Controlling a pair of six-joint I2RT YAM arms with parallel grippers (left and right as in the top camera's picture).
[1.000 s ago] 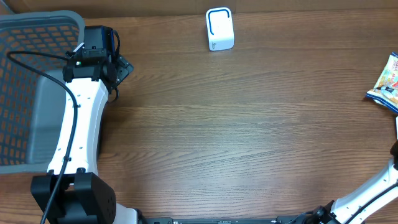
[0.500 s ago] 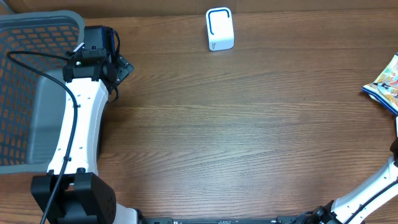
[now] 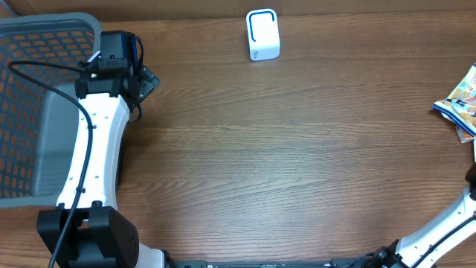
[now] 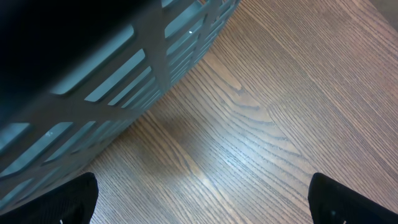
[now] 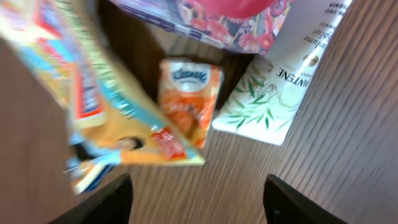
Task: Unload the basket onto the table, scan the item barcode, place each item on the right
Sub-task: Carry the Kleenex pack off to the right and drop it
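The item, a yellow and blue snack packet [image 3: 461,95], lies at the table's far right edge; the right wrist view shows it blurred [image 5: 93,106], and its barcode is hidden. My right gripper [image 5: 199,202] is open just in front of the packet, its dark fingers [image 5: 106,202] wide apart with only bare wood between them. The white scanner with a blue outline [image 3: 262,34] stands at the back centre. My left gripper [image 3: 147,80] is open beside the basket, over bare wood [image 4: 202,199].
A grey mesh basket [image 3: 44,45] fills the left side, its wall [image 4: 124,68] close to my left fingers. Beside the packet lie an orange tissue pack [image 5: 186,93], a white tube [image 5: 283,81] and a floral package [image 5: 230,18].
My right gripper has gone from shut to open, letting go of the snack packet, which shifted slightly at the right edge. The left arm has not moved.
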